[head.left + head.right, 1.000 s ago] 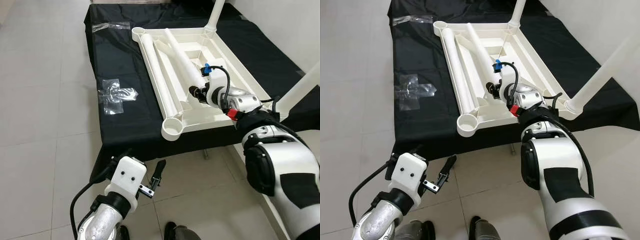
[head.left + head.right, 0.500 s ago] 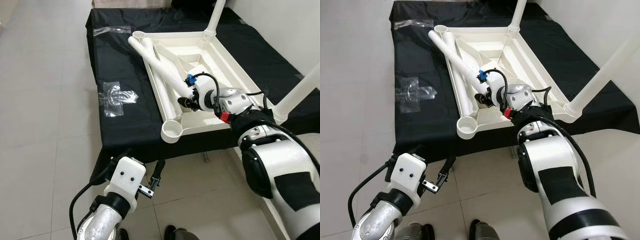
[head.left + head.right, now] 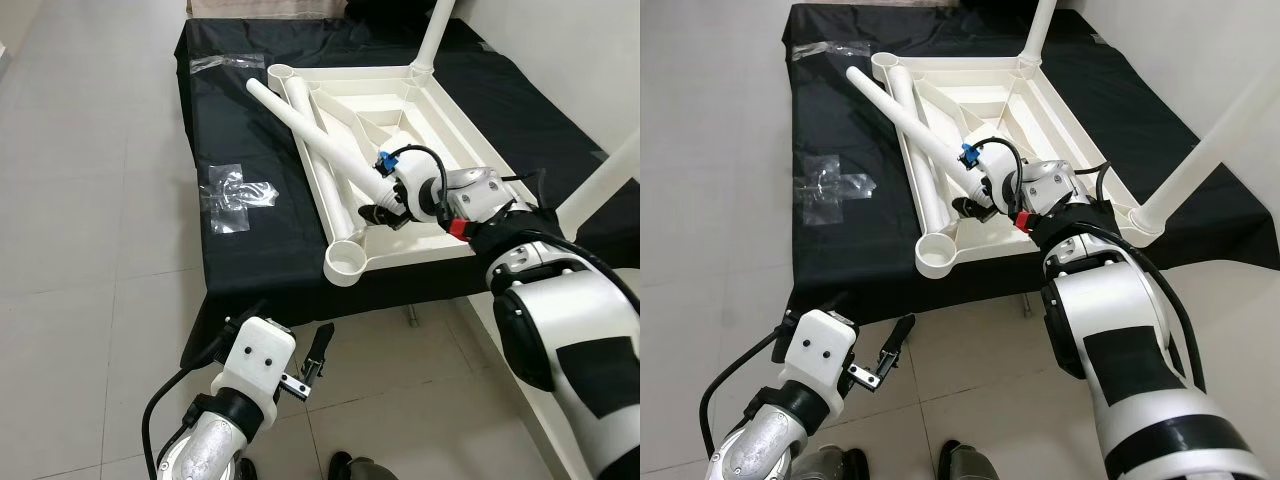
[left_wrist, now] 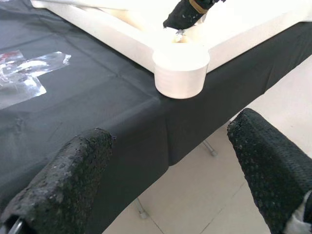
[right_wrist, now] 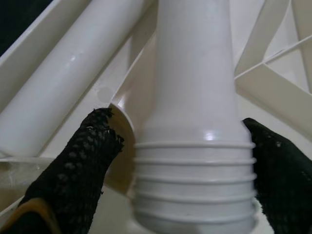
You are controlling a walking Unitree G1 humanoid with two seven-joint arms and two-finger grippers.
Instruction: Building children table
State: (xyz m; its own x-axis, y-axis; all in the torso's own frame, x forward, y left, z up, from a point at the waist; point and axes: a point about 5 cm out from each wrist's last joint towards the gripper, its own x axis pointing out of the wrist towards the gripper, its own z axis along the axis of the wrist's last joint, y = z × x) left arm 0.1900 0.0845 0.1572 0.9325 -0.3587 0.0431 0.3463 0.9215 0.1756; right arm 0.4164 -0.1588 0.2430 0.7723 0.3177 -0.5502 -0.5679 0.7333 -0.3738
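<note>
White ribbed-end table leg (image 5: 194,122), tilted

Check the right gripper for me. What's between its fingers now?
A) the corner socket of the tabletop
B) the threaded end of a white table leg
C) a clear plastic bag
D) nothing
B: the right gripper has its fingers on either side of the white table leg at its ribbed, threaded end.

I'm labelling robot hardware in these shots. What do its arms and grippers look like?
Both arms are silver metal at the wrist. The right arm has glossy white-and-black shells, a red band, a blue connector and a looping black cable. Each gripper, left gripper included, has a white housing and textured black fingers.
</note>
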